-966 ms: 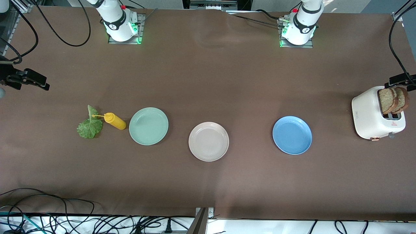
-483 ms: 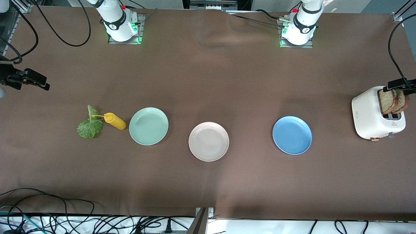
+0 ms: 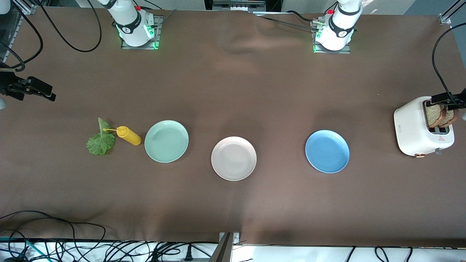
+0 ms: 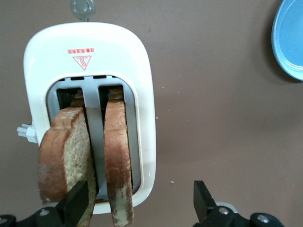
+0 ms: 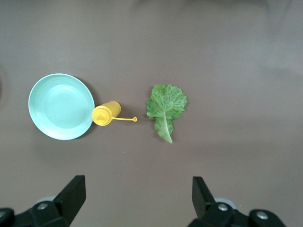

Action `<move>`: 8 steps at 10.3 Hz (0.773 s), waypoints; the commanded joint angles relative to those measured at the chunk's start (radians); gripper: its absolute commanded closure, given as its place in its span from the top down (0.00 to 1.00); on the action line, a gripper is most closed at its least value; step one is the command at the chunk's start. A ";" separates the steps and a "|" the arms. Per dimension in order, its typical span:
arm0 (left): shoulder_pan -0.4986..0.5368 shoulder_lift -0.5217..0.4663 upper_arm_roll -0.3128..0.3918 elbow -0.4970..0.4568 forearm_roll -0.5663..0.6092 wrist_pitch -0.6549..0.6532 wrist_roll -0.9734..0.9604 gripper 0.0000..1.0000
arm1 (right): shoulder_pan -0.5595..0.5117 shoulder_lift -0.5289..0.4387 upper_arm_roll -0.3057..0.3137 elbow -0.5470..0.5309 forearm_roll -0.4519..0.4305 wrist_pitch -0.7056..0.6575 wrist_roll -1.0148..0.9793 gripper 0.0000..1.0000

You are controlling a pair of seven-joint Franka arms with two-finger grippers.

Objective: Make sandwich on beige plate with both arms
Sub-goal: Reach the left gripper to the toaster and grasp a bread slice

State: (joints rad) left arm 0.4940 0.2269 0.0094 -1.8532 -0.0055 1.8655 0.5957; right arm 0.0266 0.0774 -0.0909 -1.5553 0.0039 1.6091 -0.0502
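We see the left gripper point(image 4: 137, 203), fingers spread, straddling a bread slice point(image 4: 117, 156) in the toaster point(image 3: 415, 127), presumably for lifting it, while the right gripper point(image 5: 137, 198), fingers spread, waits above the lettuce leaf point(image 3: 100, 140), at nine o'clock from the empty beige plate point(image 3: 233, 158).

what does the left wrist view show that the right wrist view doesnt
Only the left wrist view: the white toaster with two bread slices standing in its slots, an edge of the blue plate, and the open left hand above the toaster.

Only the right wrist view: the lettuce leaf, the yellow squeeze bottle beside the mint green plate, and the open right hand.

Both: the brown table cover. Neither shows the beige plate.
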 commanded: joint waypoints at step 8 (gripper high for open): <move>0.046 0.025 -0.013 0.049 -0.005 -0.023 0.113 0.00 | -0.005 -0.005 -0.003 0.014 0.015 -0.020 -0.016 1.00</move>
State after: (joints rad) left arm 0.5241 0.2459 0.0091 -1.8436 -0.0058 1.8776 0.6724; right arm 0.0262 0.0774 -0.0914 -1.5552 0.0039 1.6085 -0.0503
